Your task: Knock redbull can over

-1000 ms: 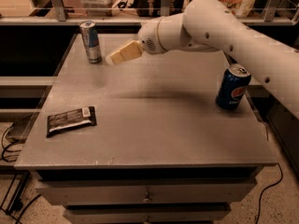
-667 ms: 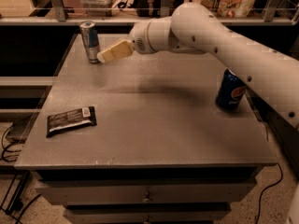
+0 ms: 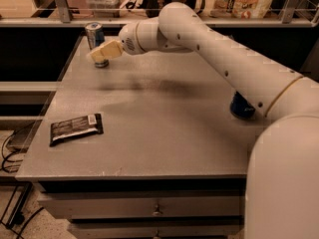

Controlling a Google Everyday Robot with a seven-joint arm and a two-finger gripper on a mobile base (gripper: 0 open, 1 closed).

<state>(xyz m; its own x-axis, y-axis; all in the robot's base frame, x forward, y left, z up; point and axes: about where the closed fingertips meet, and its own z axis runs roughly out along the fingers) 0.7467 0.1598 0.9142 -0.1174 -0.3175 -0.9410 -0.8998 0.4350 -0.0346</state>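
Observation:
The redbull can [image 3: 94, 35] is slim and silver-blue with a silver top. It stands upright near the far left corner of the grey table [image 3: 164, 118]. My gripper [image 3: 102, 52], with cream-coloured fingers, reaches from the right and sits right at the can's lower front, covering part of its body. The white arm [image 3: 224, 54] stretches across the table from the lower right.
A dark snack packet [image 3: 76, 129] lies flat at the front left. The dark blue Pepsi can [image 3: 240, 106] stands at the right, mostly hidden behind the arm. A shelf with bags and boxes runs behind the table. Drawers sit below the front edge.
The gripper has moved left toward the redbull can and now overlaps its lower part. The arm now covers most of the Pepsi can. The redbull can still stands upright.

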